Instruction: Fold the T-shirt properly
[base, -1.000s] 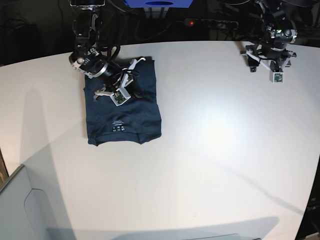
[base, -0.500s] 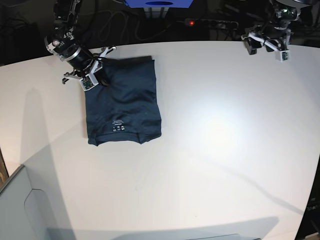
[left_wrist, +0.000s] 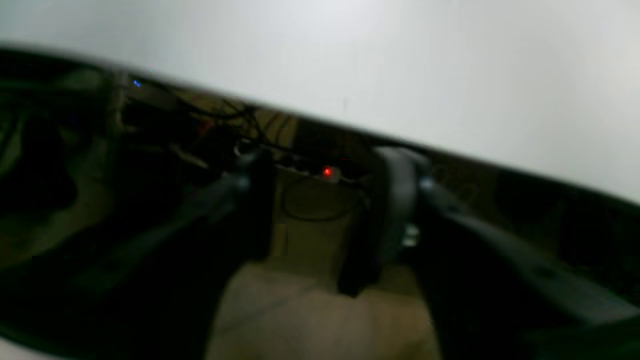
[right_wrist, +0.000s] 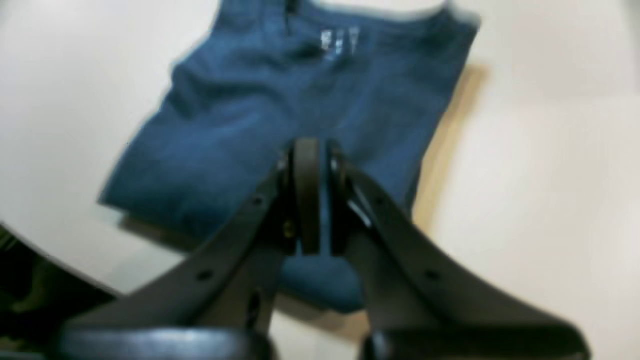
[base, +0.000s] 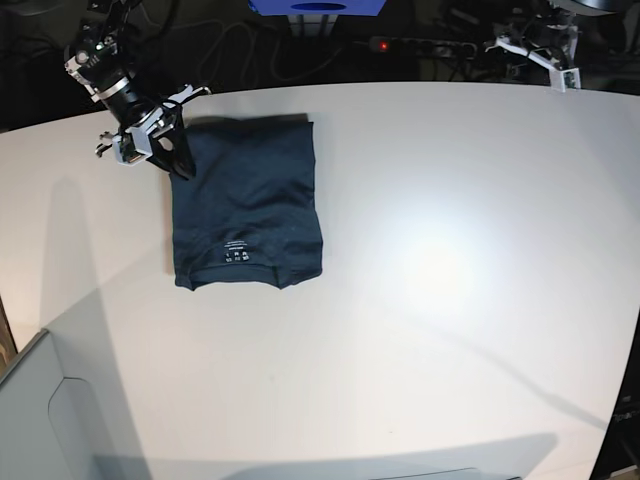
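A: Start with the biggest surface.

B: The wide, smooth white table (base: 430, 300) with a curved far edge. Most of it is bare, with open room to the front and toward the left arm's side. Beyond the far edge lies a dark clutter of cables and a small red light (base: 383, 45).

A: And the garment?

B: The dark navy-blue short-sleeved T-shirt (base: 245, 205) lies folded into a flat, roughly rectangular packet near the table's far corner on the right arm's side. Its soft, heathered fabric shows slight wrinkles. The small white printed label (base: 236, 254) sits near the packet's front edge. The side edges run fairly straight; the front corners are rounded.

A: The arms?

B: The right gripper (base: 178, 155), black with white fittings, sits at the packet's far corner, at the shirt's edge. In the right wrist view its dark fingers (right_wrist: 306, 195) are pressed together with no cloth between them, above the shirt. The left gripper (base: 540, 50) is off past the table's far edge, well apart from the shirt. In the blurred left wrist view its fingers (left_wrist: 395, 200) stand apart, holding nothing.
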